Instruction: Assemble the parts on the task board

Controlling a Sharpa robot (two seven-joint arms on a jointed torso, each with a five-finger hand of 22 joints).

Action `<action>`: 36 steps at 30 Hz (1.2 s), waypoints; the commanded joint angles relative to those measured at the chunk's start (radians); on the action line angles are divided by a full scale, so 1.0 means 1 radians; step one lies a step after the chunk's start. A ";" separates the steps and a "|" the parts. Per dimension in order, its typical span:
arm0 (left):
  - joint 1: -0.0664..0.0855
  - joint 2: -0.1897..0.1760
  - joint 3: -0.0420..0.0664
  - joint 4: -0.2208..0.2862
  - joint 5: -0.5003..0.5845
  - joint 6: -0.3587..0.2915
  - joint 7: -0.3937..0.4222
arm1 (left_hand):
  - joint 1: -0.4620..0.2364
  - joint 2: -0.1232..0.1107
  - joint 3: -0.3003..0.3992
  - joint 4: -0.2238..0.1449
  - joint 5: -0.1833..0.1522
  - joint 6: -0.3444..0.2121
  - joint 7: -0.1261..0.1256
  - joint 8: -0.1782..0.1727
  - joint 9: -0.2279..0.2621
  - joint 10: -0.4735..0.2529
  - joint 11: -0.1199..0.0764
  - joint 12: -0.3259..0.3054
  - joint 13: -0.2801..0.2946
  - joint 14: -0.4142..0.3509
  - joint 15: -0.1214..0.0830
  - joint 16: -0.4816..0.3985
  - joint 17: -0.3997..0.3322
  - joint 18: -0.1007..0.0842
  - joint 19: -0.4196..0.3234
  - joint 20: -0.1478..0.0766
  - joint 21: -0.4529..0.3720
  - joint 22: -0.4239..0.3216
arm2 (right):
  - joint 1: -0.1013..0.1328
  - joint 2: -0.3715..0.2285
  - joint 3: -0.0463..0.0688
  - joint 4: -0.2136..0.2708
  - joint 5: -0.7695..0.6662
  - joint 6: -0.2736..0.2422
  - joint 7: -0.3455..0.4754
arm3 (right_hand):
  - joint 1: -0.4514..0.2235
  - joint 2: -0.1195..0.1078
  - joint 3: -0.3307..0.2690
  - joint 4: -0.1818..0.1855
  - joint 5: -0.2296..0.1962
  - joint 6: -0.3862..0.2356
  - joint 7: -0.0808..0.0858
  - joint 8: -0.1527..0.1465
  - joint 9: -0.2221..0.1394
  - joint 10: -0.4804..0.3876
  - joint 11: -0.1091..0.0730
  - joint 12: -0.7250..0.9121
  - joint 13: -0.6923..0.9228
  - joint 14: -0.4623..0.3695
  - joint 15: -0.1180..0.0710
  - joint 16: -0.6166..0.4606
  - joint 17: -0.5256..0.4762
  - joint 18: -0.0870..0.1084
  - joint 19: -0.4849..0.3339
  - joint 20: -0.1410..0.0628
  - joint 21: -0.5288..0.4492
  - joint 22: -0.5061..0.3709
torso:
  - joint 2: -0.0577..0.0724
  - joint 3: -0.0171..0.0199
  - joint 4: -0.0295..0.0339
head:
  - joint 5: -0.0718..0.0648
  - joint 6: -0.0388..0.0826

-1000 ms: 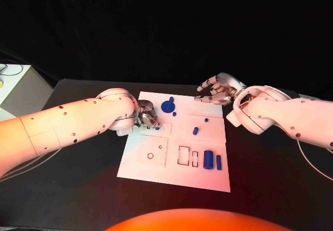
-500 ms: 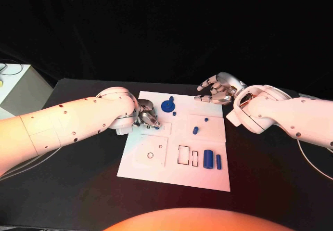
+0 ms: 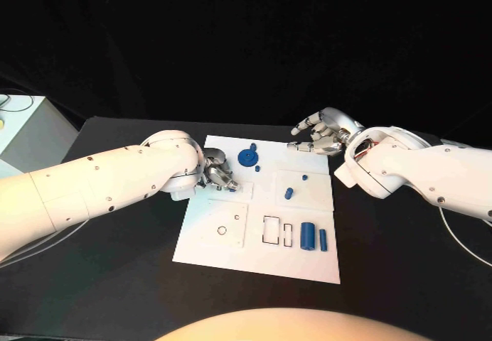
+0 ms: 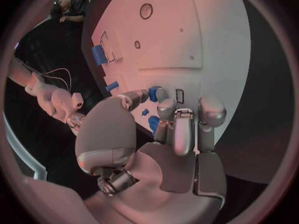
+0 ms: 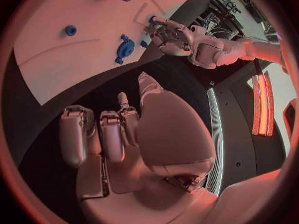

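Observation:
The white task board [image 3: 231, 245] lies in the middle of the black table. My left hand [image 3: 217, 170] rests low over its far left part, fingers curled, pinching a small blue part [image 4: 154, 92] between thumb and finger. My right hand [image 3: 320, 135] hovers just past the board's far right corner, its fingers apart and holding nothing. A blue gear-shaped part [image 3: 247, 157] and a small peg [image 3: 257, 168] sit between the two hands. A short blue cylinder [image 3: 289, 192] lies mid-board. A thick cylinder [image 3: 308, 235] and a thin one [image 3: 323, 239] lie near the right edge.
A round hole [image 3: 222, 229] and rectangular slots [image 3: 271, 229] mark the board's near half. A white box [image 3: 20, 131] stands at the table's far left. The right wrist view shows the gear-shaped part [image 5: 125, 49] and my left hand [image 5: 171, 35] beyond it.

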 commanded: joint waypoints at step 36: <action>0.025 -0.105 0.066 0.130 0.060 0.005 -0.007 | 0.092 0.056 -0.209 0.061 -0.103 -0.013 0.013 -0.043 0.016 -0.036 0.004 -0.021 -0.028 0.066 -0.003 -0.011 0.132 -0.004 -0.014 0.001 -0.024 -0.032 | -0.008 -0.002 0.000 -0.008 -0.005 0.005 0.009 | -0.003 0.007 0.003 0.002 0.006 0.004 0.000 -0.008 -0.001 -0.010 0.001 -0.003 0.105 0.103 0.003 -0.002 0.253 0.007 0.041 0.005 -0.006 0.160 | -0.002 0.0005 -0.0004 | 0.000 0.022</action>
